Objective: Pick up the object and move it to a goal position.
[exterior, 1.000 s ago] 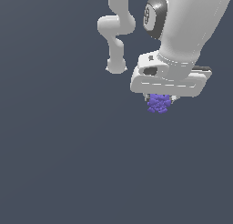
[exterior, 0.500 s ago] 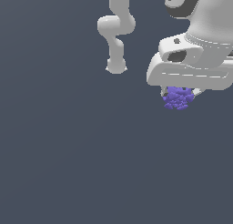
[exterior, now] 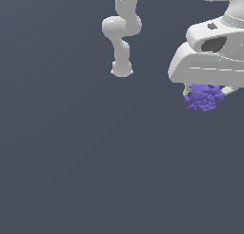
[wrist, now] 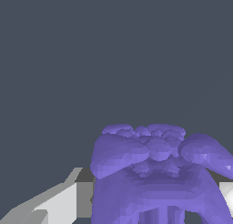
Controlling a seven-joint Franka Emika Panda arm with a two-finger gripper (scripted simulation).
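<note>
One violet object (wrist: 157,173) fills the near part of the wrist view, a lumpy cluster of small rounded beads wedged between the gripper's pale fingers (wrist: 54,202). The gripper (exterior: 205,92) is clamped on the object, with the cluster hanging just beneath the white hand at the exterior view's right and nothing touching it from below. How high it hangs above the grey worktop (exterior: 95,171) is hard to judge, since the surface shows no shadow or edge.

Judging by its look, the object is light and probably stiff, but its bumpy surface gives the fingers only scattered contact points, so it could twist or slip if the arm swings fast. The best hold seems to be across the wide middle of the cluster, where the beads bulge most, and that appears to be roughly where the fingers sit now.

Farther back, the arm's base and lower links (exterior: 121,38) rise from the worktop, well apart from the carried object. No goal marker is visible in either view.
</note>
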